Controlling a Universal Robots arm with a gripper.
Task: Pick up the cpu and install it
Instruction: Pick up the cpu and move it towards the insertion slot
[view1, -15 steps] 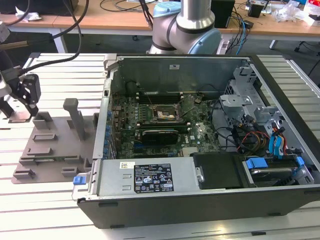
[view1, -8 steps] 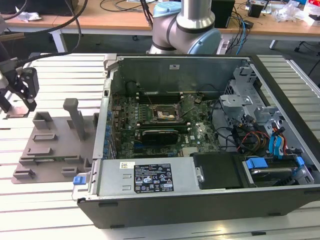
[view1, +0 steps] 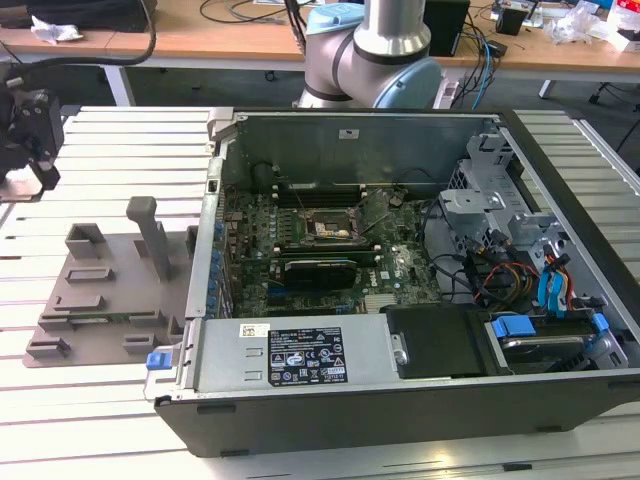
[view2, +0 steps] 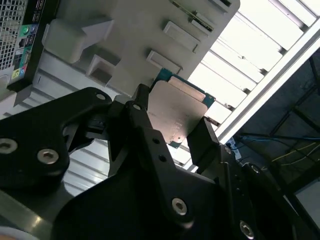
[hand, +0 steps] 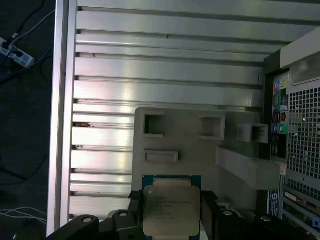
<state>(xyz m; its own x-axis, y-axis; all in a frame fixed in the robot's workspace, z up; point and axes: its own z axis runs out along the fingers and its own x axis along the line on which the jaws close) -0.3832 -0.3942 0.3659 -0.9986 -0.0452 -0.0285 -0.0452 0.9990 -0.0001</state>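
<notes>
The black two-fingered pincer (view2: 172, 127) is pinching the cpu (hand: 170, 207), a small flat square chip with a pale silver metal top and a thin green rim. In both wrist views one black finger (view2: 150, 135) presses on each of two opposite edges of the chip, and the chip's silver face is turned toward the cameras. In the exterior view the pincer hangs clear above the ribbed aluminium table (view1: 110, 150), at the exterior view's left edge. The flat grey plastic holder block with upright posts (view1: 110, 290) lies on the table below the pincer and off to one side, between it and the open black computer case (view1: 400, 420). Farther from the pincer, inside the case, lies the green motherboard (view1: 400, 265) with its square metal-framed dark socket (view1: 325, 230), well apart from the held chip.
</notes>
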